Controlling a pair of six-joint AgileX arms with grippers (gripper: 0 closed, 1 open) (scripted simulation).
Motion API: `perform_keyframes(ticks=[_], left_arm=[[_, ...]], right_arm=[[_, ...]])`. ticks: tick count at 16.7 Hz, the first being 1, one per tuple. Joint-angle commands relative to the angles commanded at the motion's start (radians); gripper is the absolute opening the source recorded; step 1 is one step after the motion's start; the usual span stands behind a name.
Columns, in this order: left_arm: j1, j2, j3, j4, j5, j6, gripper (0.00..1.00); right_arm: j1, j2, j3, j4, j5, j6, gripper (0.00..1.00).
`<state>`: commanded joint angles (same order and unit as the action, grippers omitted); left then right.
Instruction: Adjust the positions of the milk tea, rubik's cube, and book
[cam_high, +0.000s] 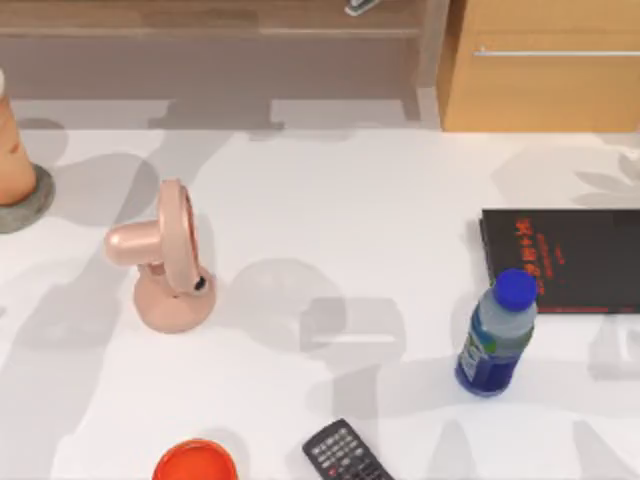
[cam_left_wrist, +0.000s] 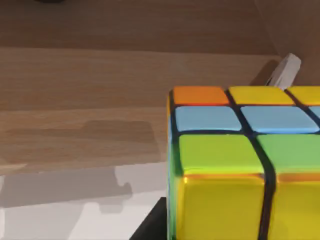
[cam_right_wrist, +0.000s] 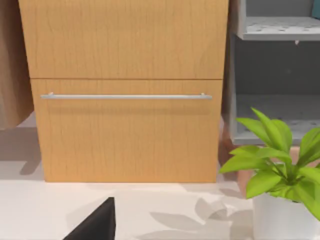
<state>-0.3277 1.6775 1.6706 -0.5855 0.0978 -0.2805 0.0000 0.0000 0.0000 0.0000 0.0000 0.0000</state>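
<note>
On my table (cam_high: 380, 200) I count one milk tea (cam_high: 12, 150) standing on a grey coaster (cam_high: 30, 205) at the far left edge, one pink fan (cam_high: 165, 258), one blue bottle (cam_high: 496, 335), one black book (cam_high: 570, 258) at the right, one remote (cam_high: 345, 455) and one orange-red round thing (cam_high: 195, 463) at the near edge. One rubik's cube (cam_left_wrist: 240, 165) sits right up against my left wrist camera, a dark part beside it. Whether either claw is apart or together I cannot tell.
</note>
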Motion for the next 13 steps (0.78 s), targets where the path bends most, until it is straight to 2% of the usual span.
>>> perform_keyframes(ticks=[4,7,10,13], left_arm=[[0.192,-0.128,-0.125,0.373,0.016,0.170,0.00],[0.317,-0.156,-0.207,0.576,0.020,0.250,0.00],[0.394,-0.160,-0.261,0.684,0.020,0.289,0.00],[0.409,-0.160,-0.273,0.703,0.019,0.296,0.00]], right_arm=[[0.000,0.000,0.000,0.000,0.000,0.000,1.00],[0.000,0.000,0.000,0.000,0.000,0.000,1.00],[0.000,0.000,0.000,0.000,0.000,0.000,1.00],[0.000,0.000,0.000,0.000,0.000,0.000,1.00]])
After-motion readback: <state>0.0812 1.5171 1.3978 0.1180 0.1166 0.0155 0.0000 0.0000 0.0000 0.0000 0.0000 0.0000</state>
